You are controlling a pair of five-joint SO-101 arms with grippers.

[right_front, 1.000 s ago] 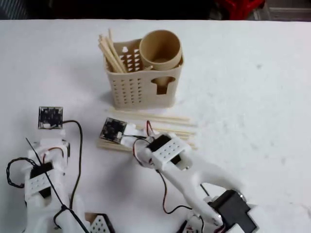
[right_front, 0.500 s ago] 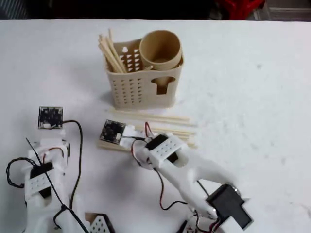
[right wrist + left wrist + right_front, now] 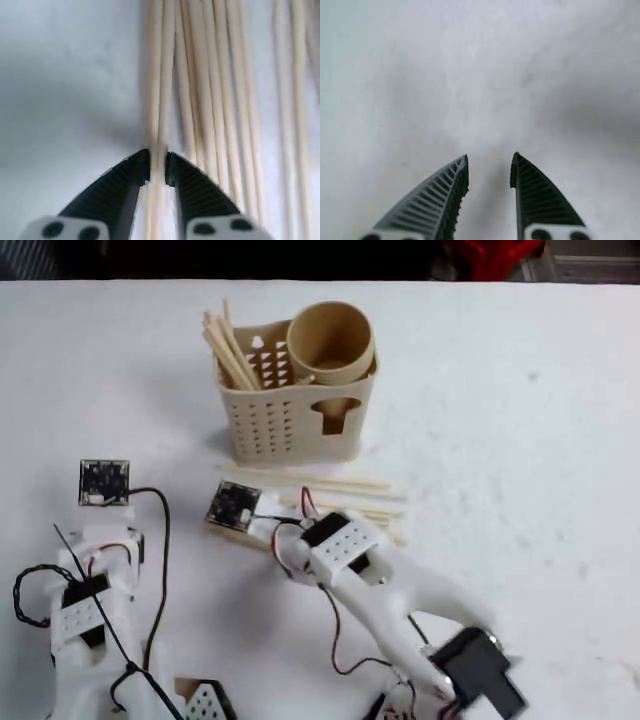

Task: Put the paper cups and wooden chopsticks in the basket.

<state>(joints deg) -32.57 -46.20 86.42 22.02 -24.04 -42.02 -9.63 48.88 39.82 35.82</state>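
1. White table (image 3: 520, 420) spreads under both arms, with a dark strip of room along its far edge
2. Right gripper (image 3: 157, 159) is down at the tabletop, its ribbed fingers (image 3: 125, 185) drawn close and clamped on the edge of a row of wooden chopsticks (image 3: 220, 75); one or two sticks sit between the tips, I cannot tell which
3. Most of that row lies flat to one side of the right gripper, running straight away from its tips, the sticks side by side and touching
4. Beyond the right gripper, past the row, stands the perforated basket (image 3: 290, 425), upright
5. Inside the basket a paper cup (image 3: 330, 335) sits mouth up on the side farther from the left arm (image 3: 85, 610), and a bundle of chopsticks (image 3: 225, 345) leans in the nearer side
6. Left gripper (image 3: 489, 159) hangs well apart from the basket and the row, fingers spread with a clear gap, nothing between them and bare table ahead of the tips
7. Right arm (image 3: 380, 580) stretches low from the near edge toward the row
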